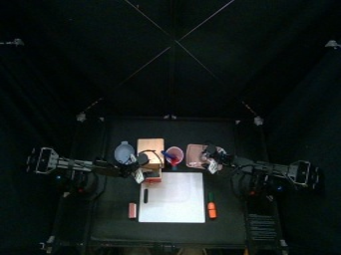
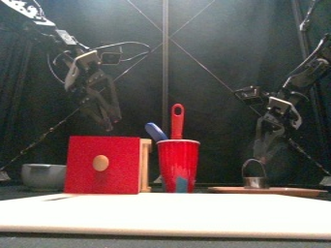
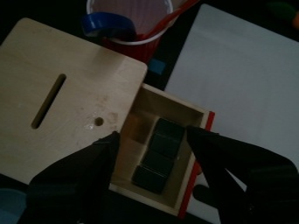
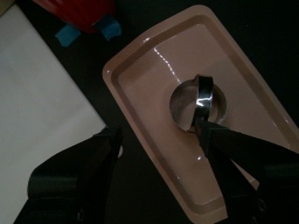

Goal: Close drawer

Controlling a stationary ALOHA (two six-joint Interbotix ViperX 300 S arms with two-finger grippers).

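One white board [image 1: 172,196] covers part of the curtained black table [image 1: 114,224].

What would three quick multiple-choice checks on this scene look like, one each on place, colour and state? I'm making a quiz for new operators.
1. Where does the red cup stand in the front view?
A. right of the drawer
B. on the tray
C. left of the grey bowl

2. What colour is the drawer front?
A. blue
B. red
C. white

3. How is the drawer's sliding section?
A. pushed fully in
B. pulled out
C. removed onto the board

Answers: 1 A, the cup stands beside the drawer's right edge. 2 B, its front face with the knob is red. 3 B, the left wrist view looks down into its exposed compartment.
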